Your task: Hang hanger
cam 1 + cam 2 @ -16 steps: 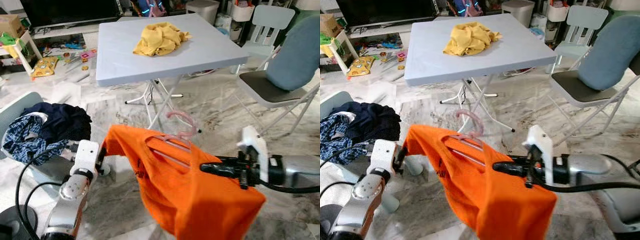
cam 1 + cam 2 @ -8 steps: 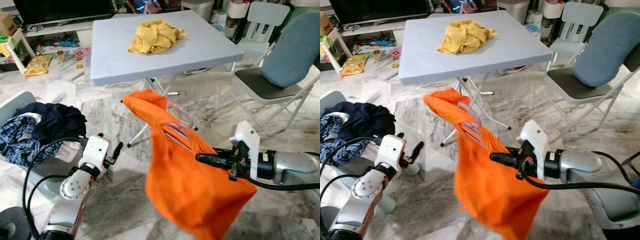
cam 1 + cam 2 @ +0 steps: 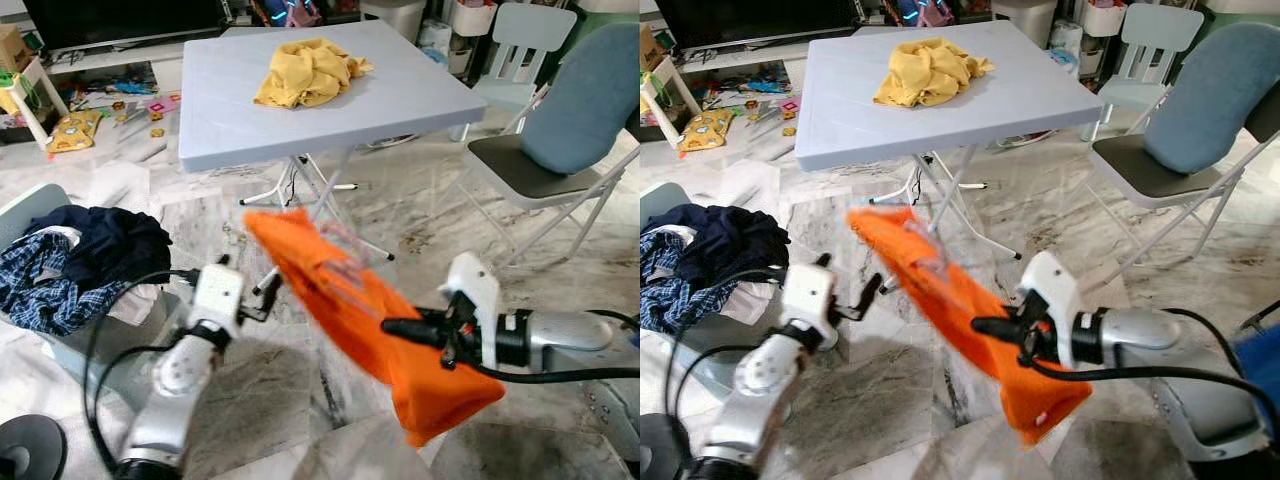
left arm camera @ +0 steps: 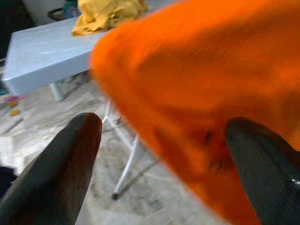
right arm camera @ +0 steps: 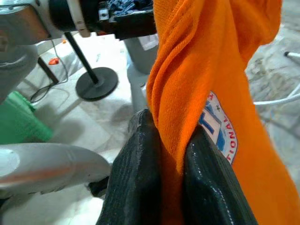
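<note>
An orange shirt [image 3: 355, 305] on a pale pink hanger [image 3: 335, 240] stretches slantwise in mid-air, blurred, in front of the table legs. My right gripper [image 3: 388, 326] is shut on the shirt's fabric low on its right side; the right wrist view has the cloth [image 5: 197, 79] pinched between both fingers [image 5: 136, 178]. My left gripper [image 3: 258, 293] is open just left of the shirt's upper end, not holding it. In the left wrist view its fingers [image 4: 77, 154] stand wide apart with the orange cloth [image 4: 197, 89] close ahead.
A grey-blue folding table [image 3: 230, 130] with a yellow cloth [image 3: 305, 70] stands ahead. A folding chair [image 3: 540, 165] with a blue cushion is at the right. A basket of dark clothes [image 3: 80, 260] sits at the left. Toys litter the far left floor.
My left gripper has let go of the shirt and opened, then moved right toward it. The shirt swung up and now hangs slanting from my right gripper alone.
</note>
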{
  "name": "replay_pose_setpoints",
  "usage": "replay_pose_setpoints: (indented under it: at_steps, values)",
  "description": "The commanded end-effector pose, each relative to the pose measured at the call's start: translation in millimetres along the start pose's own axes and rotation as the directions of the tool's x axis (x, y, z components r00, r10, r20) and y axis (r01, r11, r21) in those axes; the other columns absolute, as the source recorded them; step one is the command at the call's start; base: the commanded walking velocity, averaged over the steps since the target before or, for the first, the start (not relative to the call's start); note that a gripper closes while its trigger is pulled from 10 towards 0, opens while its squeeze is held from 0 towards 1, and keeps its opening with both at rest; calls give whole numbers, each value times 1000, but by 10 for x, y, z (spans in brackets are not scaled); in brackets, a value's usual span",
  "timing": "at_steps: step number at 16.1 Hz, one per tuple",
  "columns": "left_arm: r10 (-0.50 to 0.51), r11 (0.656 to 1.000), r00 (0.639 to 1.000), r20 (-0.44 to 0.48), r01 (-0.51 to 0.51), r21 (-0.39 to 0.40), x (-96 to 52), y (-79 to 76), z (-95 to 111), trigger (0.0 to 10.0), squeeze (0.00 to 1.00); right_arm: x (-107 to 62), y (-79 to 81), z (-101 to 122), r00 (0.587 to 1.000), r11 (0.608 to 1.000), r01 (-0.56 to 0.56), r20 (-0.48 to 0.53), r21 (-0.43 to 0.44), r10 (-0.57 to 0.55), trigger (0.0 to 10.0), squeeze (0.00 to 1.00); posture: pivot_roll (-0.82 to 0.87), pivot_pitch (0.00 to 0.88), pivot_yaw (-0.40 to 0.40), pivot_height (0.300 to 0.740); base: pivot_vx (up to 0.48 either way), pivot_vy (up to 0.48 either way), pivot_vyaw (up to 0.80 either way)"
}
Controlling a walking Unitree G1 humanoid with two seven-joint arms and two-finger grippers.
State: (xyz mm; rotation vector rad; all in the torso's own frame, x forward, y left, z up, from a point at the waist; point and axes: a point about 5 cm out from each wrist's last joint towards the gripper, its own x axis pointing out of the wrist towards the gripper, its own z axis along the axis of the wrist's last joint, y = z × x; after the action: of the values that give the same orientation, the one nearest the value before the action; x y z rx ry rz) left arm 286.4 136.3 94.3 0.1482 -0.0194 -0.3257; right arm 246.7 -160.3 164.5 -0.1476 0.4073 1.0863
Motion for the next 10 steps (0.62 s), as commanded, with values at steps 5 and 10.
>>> replay_pose_setpoints:
  at_steps: [5, 10]
  values:
    - [-75, 997, 996, 42, 75, -8, 135, -231, 97, 10000, 1000, 184, 236, 125, 995, 995, -78, 74, 69, 73, 10000, 0, -164, 48, 20, 740, 0, 0, 0]
    - [-43, 999, 999, 34, 42, 24, 236, -234, 108, 10000, 1000, 222, 396, 170, 981, 951, -170, 132, 259, 139, 10000, 0, -175, 48, 20, 740, 0, 0, 0]
